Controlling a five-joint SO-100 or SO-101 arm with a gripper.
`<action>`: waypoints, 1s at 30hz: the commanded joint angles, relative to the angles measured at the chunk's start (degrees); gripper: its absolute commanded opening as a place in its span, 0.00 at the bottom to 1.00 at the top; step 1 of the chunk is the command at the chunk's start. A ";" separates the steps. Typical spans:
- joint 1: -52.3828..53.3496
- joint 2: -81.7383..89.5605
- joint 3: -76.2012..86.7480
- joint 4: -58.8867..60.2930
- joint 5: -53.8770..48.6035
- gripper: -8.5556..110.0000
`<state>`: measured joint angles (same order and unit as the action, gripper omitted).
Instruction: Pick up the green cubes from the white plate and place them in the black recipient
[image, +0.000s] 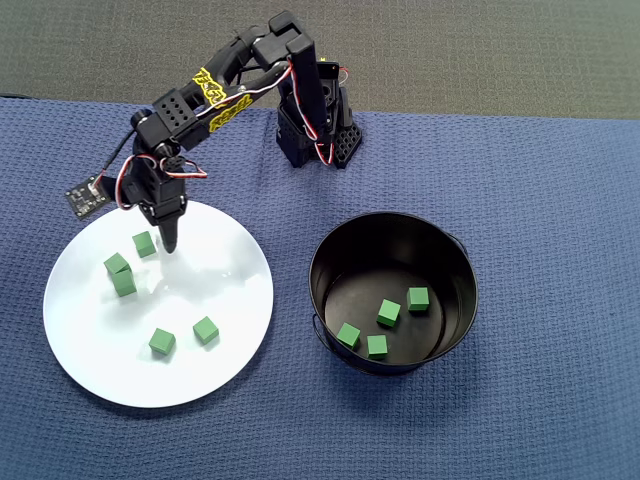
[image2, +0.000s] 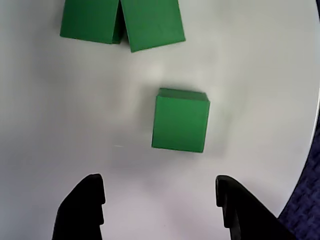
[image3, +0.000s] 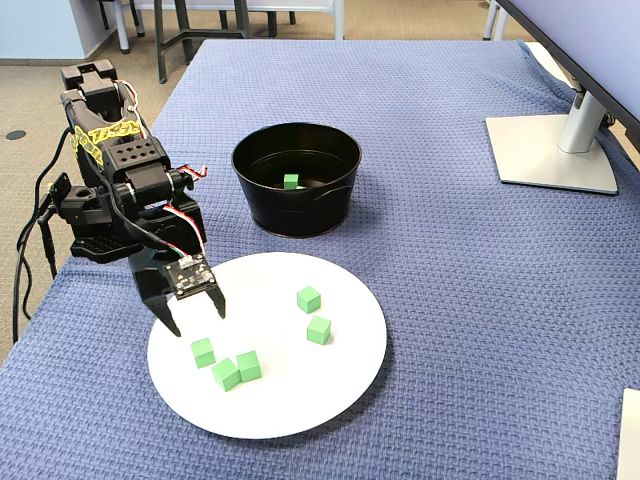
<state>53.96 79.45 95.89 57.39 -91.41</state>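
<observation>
Hand: black two-finger hand (image2: 159, 200) is spread and empty, its tips at the lower edge of the wrist view, hovering over the large flat white plate (image: 100, 370).
Target cube: one small matte green cube (image2: 180, 120) sits mid-frame in the wrist view, ahead of the open fingers and not touched.
Other cubes on plate: a pair, touching or nearly so (image: 121, 274), left of centre in the overhead view; two more (image: 183, 336) toward the lower middle, apart from each other.
Cubes delivered: four (image: 383, 325) lie on the floor of the glossy black round pot (image: 330, 250), right of centre in the overhead view.
Counter: covered in blue woven cloth (image: 540, 200).
Progress: judged about halfway; five cubes left.
Risk: the cube looks offset toward the right fingertip (image2: 235, 200), so closing could nudge it sideways.
Risk: the cube's faces look slightly turned relative to the fingers, so they might catch a corner and twist it out.
</observation>
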 joint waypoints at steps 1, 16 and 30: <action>1.05 0.00 -4.22 -0.53 -2.37 0.25; 2.02 -3.60 -2.64 -9.67 -3.16 0.24; 1.58 -5.54 -1.23 -12.48 -2.37 0.23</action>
<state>55.90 73.56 95.27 46.67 -93.25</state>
